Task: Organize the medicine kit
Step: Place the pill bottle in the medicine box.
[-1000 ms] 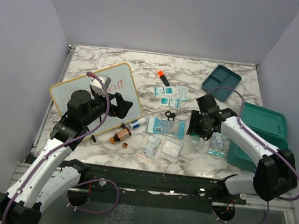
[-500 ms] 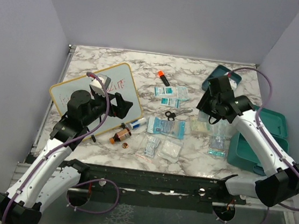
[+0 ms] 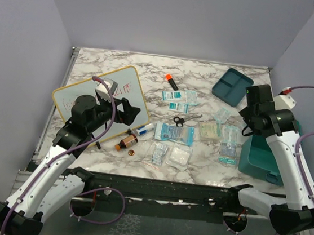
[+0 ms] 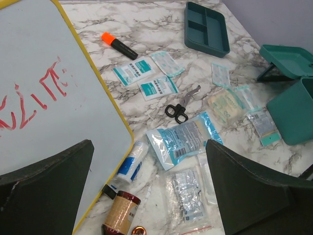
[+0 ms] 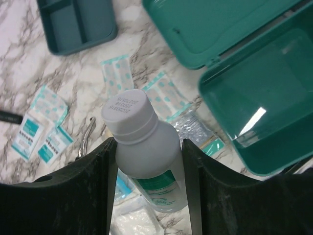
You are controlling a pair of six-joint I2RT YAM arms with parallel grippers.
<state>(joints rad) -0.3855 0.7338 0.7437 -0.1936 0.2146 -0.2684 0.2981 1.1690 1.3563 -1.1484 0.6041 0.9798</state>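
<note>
white bottle [image 5: 146, 166] is gripped in the right tool [image 5: 149, 147], open medicine kit [image 5: 264, 103] sat just beside it, well apart from the wide-spread left tool [image 4: 149, 143]

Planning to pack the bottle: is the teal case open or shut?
Open. The lid of the teal case lies swung back; the right wrist view looks into its interior.

Marble-pattern table [image 3: 124, 60]; plain lavender-grey walls [image 3: 174, 17] on three sides.

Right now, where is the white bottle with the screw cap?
In the right wrist view, the white bottle is clamped in the right gripper, above the table and beside the open teal case.
</note>
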